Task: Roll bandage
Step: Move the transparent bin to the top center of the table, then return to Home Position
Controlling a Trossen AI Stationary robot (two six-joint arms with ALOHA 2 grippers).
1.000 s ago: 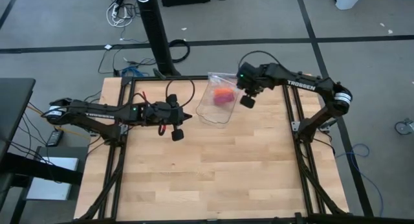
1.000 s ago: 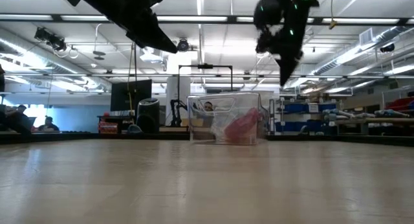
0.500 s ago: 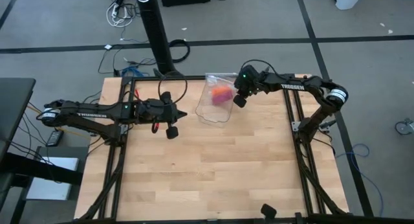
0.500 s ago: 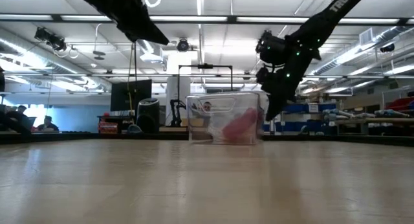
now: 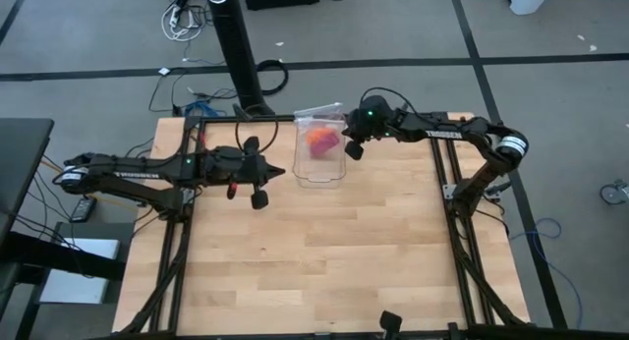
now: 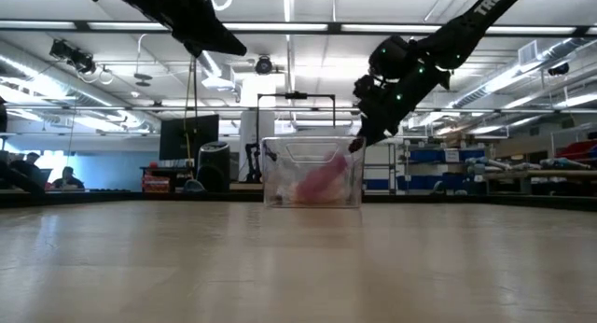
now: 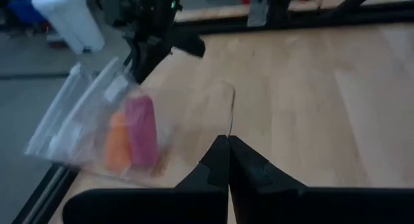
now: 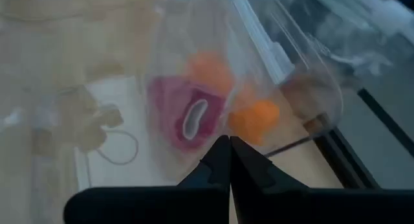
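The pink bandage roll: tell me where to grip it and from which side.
Grip the pink bandage roll across its middle, coming in through the clear bag's mouth. It lies sealed inside beside the orange roll, so plastic blocks any other approach. The right gripper, shut, sits at the bag's edge.

From above I get even, bright light on the worktop (image 5: 324, 252) with soft, faint shadows. At table height, ceiling strip lights (image 6: 280, 26) glare at twelve o'clock, leaving both arms as silhouettes. Both wrist pictures are dim and blurred; the plastic bag (image 8: 259, 75) smears.
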